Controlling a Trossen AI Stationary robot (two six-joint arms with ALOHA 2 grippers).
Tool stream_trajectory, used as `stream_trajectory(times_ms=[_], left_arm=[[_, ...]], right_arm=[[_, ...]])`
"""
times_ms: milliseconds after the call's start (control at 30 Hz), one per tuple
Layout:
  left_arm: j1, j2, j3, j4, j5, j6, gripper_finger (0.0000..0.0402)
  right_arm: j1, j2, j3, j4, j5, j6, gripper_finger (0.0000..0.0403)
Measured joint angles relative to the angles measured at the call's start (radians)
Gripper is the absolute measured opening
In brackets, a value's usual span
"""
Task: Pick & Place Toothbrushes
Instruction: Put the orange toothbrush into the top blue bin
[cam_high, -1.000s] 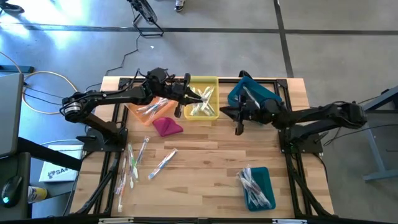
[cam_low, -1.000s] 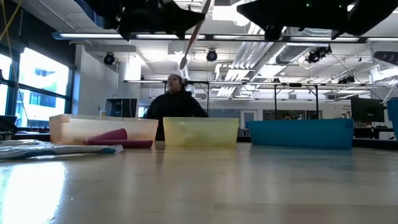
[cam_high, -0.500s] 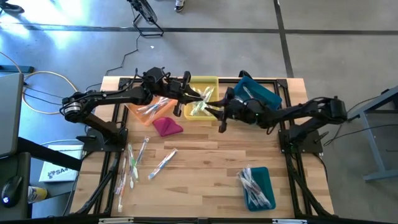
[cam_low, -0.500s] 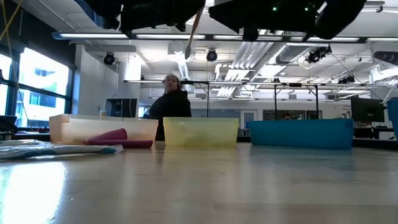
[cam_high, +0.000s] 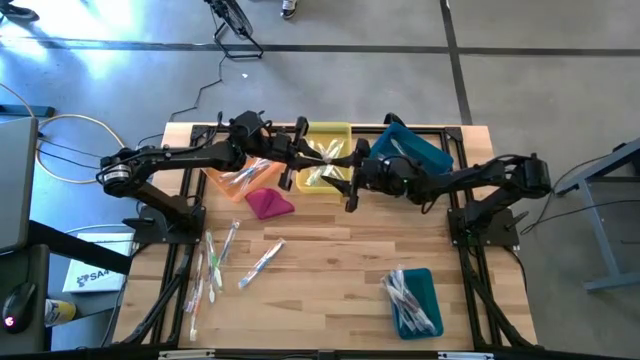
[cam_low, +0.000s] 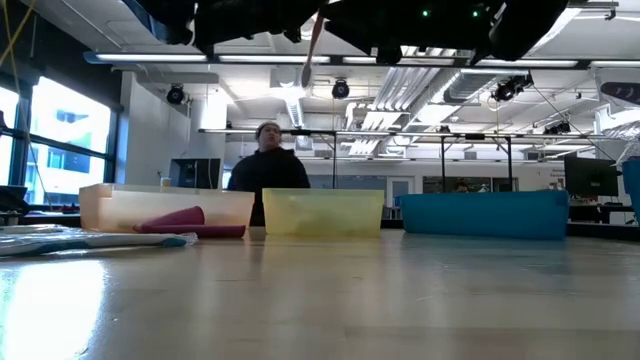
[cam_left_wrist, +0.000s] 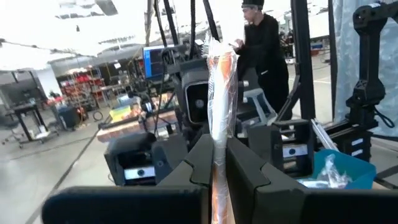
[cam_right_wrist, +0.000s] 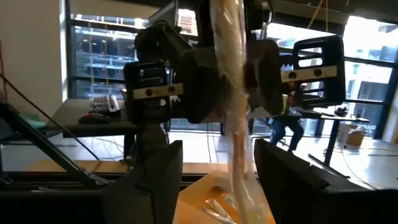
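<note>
Wooden bench (cam_high: 330, 250) under bright workshop lights carried three bins and scattered toothbrushes (cam_high: 215, 262), with more in the yellow bin (cam_high: 325, 135) and the teal tray (cam_high: 425, 290). Left claw (cam_left_wrist: 216, 158) stood pinched shut on a wrapped toothbrush (cam_left_wrist: 221, 81), held upright above the yellow bin. Right claw (cam_right_wrist: 214, 168) faced it with fingers (cam_right_wrist: 283, 171) spread wide on either side of the wrapper, not closed on it. A second before, the right claw hung shut over the blue bin (cam_high: 415, 150), well apart from the left; it had since reached across and opened. A person (cam_low: 267, 170) stood beyond the bench.
</note>
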Motion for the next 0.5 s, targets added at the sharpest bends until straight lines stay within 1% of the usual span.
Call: stream_trajectory(times_ms=[67,167,300,500], left_arm=[[-0.001,0.005,0.000,0.008,-0.012,0.003,0.0015],[-0.014,0.016,-0.001,-0.001,-0.034,0.004,0.0015],[-0.033,0.024,0.000,0.035,-0.053,0.007,0.0015],[-0.032,0.025,0.000,0.051,-0.053,0.002,0.0015]], right_arm=[[0.000,0.000,0.000,-0.004,0.001,-0.001,0.0187],[0.000,0.000,0.000,-0.007,0.032,-0.004,0.0177],[-0.001,0.000,0.000,-0.006,0.035,-0.010,0.0165],[0.000,0.000,0.000,-0.007,0.028,-0.010,0.0129]])
